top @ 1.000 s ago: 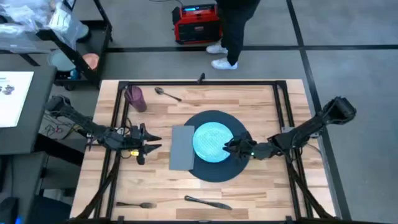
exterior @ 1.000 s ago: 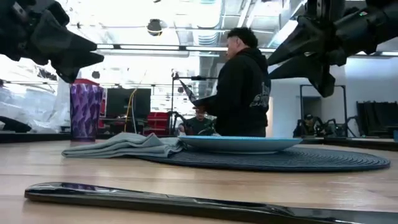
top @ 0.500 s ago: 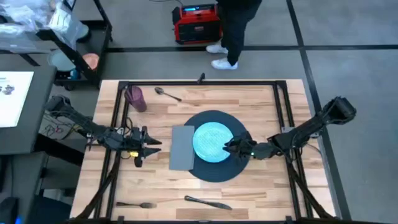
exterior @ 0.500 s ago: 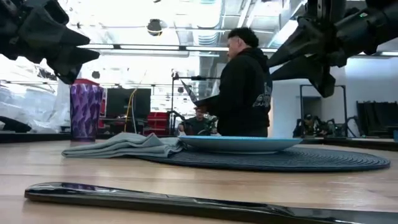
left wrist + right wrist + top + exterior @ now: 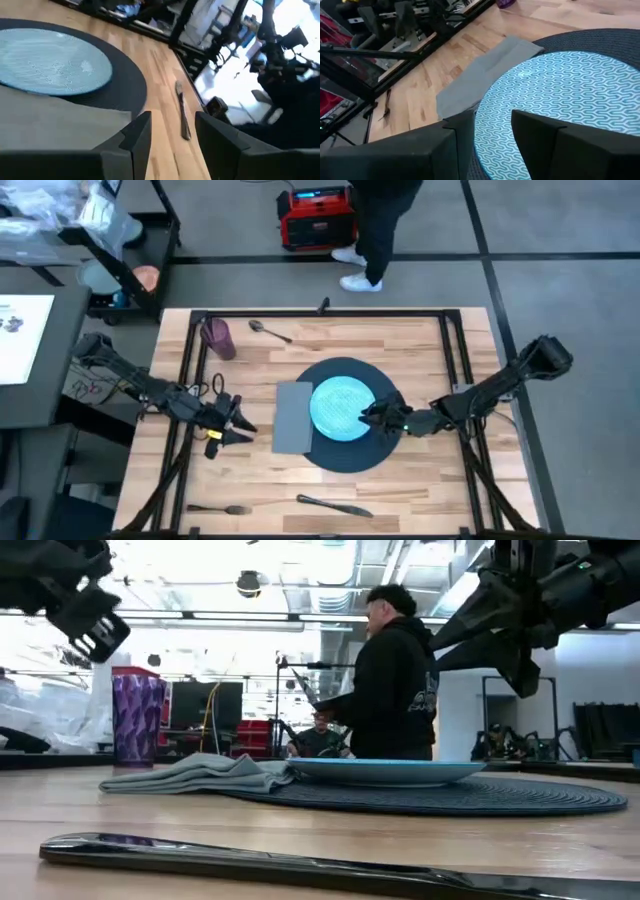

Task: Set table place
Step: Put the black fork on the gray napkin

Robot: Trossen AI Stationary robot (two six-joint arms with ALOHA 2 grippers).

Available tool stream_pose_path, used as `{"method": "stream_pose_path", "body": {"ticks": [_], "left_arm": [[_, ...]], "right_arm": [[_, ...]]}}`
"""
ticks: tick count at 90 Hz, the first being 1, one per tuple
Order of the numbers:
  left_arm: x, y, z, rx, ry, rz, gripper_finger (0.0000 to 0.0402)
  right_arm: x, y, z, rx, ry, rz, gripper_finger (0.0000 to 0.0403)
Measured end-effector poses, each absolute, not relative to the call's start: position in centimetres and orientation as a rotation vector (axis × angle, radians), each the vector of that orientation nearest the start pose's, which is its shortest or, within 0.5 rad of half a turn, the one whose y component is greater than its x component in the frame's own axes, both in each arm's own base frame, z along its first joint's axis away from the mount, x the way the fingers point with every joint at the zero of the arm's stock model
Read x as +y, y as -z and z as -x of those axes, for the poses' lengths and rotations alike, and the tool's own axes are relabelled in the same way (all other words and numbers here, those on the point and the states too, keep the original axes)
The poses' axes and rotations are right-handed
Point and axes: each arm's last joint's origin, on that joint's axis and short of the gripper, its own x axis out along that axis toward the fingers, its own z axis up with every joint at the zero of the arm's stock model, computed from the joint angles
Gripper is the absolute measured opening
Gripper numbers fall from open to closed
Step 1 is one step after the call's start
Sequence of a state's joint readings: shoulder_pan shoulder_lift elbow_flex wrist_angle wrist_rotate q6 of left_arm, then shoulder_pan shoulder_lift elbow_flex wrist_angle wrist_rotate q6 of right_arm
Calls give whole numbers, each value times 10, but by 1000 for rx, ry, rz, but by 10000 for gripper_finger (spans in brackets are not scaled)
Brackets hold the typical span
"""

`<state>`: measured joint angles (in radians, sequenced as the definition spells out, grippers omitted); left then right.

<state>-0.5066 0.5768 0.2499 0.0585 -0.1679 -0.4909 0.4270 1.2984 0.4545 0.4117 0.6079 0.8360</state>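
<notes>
From above, the table (image 5: 260, 470) is a light plank top inside a black rail frame. The dark round place (image 5: 345, 414) lies at its middle with a light blue plate (image 5: 342, 408) on it and a grey napkin (image 5: 293, 417) overlapping its left edge. A purple cup (image 5: 217, 337) and a spoon (image 5: 268, 331) sit toward the far side; a fork (image 5: 218, 509) and a knife (image 5: 334, 506) lie along the near edge. The left pincer (image 5: 232, 432) hovers over bare wood left of the napkin, and the right pincer (image 5: 366, 417) hangs over the plate's right rim. A red case (image 5: 315, 215) stands on the grey floor beyond the table, beside a person's legs (image 5: 372, 230).

At table height, the knife (image 5: 300, 862) lies nearest, the plate (image 5: 385, 771) rests on the mat behind it, and a person in a dark hoodie (image 5: 392, 690) stands in the bright room.

The left wrist view shows its two fingers (image 5: 137, 137) spread apart, pinching nothing.

The right wrist view likewise shows spread fingers (image 5: 465, 135) above the patterned plate (image 5: 560, 95).
</notes>
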Motion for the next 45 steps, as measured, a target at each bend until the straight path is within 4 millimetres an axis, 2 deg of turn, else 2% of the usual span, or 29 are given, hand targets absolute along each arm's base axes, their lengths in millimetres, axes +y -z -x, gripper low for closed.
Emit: {"method": "stream_pose_path", "body": {"ticks": [13, 28, 45], "left_arm": [[-70, -219, -132, 496, 250, 377, 136], [-85, -240, -140, 662, 241, 372, 136], [-109, -249, -148, 874, 208, 369, 136]], "right_arm": [[88, -176, -224, 282, 303, -610, 118], [93, -176, -222, 286, 282, -621, 118], [100, -176, -219, 295, 253, -624, 118]]}}
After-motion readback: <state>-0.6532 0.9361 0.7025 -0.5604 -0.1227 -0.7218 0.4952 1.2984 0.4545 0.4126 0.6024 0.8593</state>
